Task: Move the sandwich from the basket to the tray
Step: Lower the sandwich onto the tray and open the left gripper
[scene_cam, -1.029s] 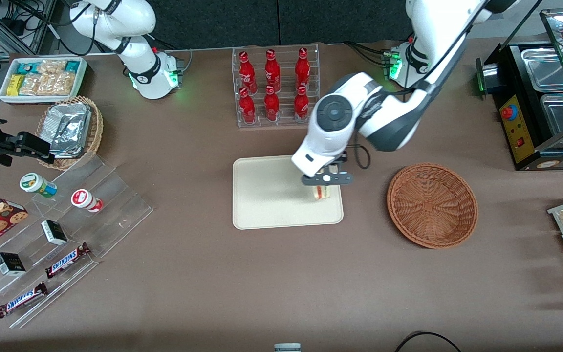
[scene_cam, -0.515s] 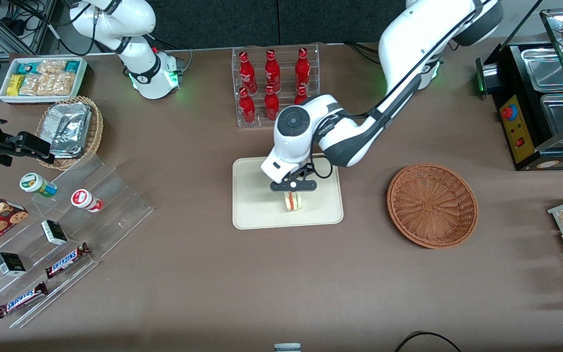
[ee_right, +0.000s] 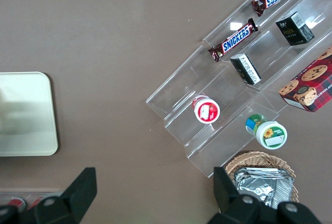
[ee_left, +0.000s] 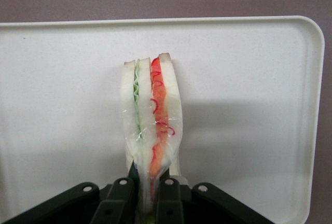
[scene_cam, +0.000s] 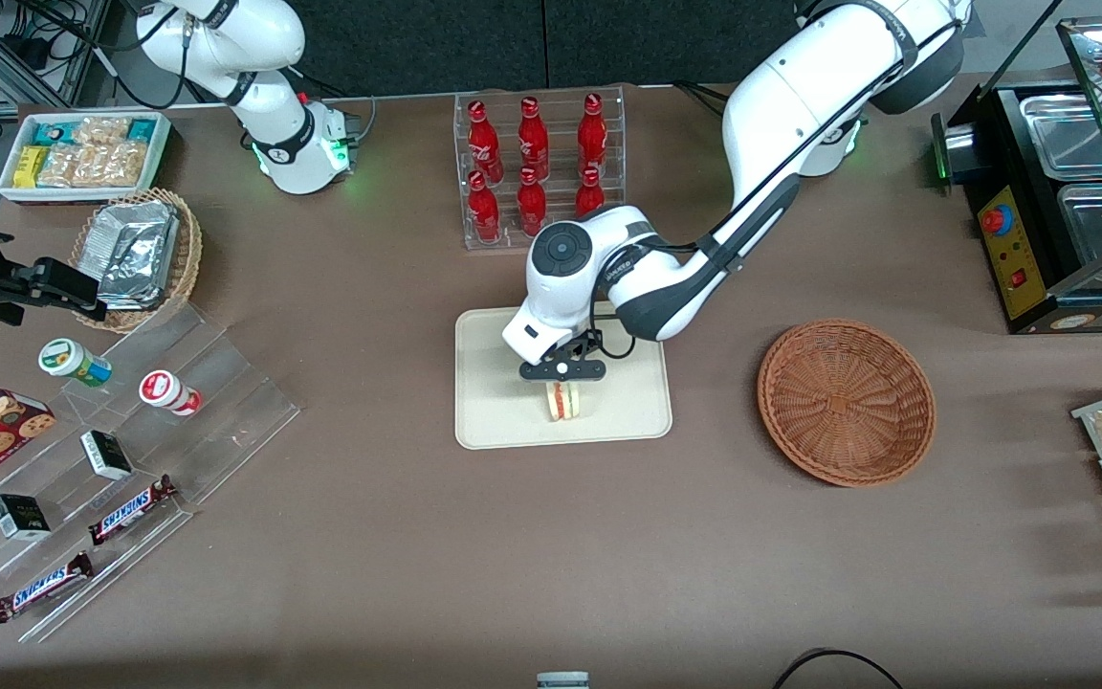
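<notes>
The sandwich [scene_cam: 565, 401], a pale wedge with red and green filling in clear wrap, hangs over the cream tray [scene_cam: 503, 421] near its edge nearer the front camera. My left gripper [scene_cam: 562, 375] is shut on the sandwich's narrow end and holds it above the tray. The left wrist view shows the sandwich [ee_left: 151, 115] pinched between the black fingers [ee_left: 167, 190] of the gripper [ee_left: 148, 195], with the tray [ee_left: 249, 105] under it. The reddish-brown basket [scene_cam: 846, 400] stands empty beside the tray, toward the working arm's end.
A rack of red bottles [scene_cam: 537, 167] stands farther from the front camera than the tray. A tan basket of foil packets [scene_cam: 138, 256], a white bin of snacks [scene_cam: 82, 153] and a clear stepped display [scene_cam: 111, 459] lie toward the parked arm's end. A black appliance [scene_cam: 1058, 191] stands at the working arm's end.
My gripper has carried the sandwich from the tray's edge beside the basket toward the tray's middle, and lower, toward the tray.
</notes>
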`<state>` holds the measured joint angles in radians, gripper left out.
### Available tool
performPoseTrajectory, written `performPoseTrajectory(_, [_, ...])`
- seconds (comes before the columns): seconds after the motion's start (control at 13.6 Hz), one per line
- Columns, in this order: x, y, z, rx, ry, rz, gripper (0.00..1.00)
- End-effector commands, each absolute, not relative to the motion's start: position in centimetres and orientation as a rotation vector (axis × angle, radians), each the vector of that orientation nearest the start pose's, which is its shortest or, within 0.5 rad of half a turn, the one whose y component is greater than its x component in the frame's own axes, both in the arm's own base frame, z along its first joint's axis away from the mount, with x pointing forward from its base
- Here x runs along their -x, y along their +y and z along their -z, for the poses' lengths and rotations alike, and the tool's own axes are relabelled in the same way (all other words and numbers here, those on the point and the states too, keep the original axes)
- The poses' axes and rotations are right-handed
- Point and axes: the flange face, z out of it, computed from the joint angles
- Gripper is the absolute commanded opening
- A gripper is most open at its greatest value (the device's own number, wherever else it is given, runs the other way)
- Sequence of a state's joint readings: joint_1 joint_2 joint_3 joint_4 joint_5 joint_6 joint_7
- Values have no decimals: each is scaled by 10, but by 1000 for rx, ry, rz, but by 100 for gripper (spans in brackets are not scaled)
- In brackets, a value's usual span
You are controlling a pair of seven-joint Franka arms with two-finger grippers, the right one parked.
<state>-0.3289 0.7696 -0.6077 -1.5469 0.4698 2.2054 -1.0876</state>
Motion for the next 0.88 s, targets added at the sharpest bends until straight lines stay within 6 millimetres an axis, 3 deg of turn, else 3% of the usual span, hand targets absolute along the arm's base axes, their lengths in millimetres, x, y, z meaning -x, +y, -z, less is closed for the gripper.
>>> performPoseTrajectory(0.0, [-486, -522, -253, 3210, -48, 28, 0])
performPoseTrajectory(0.07, [-485, -522, -251, 3209, -48, 23, 0])
performPoseTrajectory(0.15, [-483, -523, -248, 3206, -44, 15, 7])
performPoseTrajectory(0.29, [-480, -523, -244, 3201, -39, 3, 82])
performPoseTrajectory(0.37, [-480, -523, -243, 3200, -39, 2, 99])
performPoseTrajectory(0.66, [-480, -517, -252, 3147, -67, -27, 100])
performPoseTrajectory(0.81, [-484, -509, -279, 3110, -92, -12, 100])
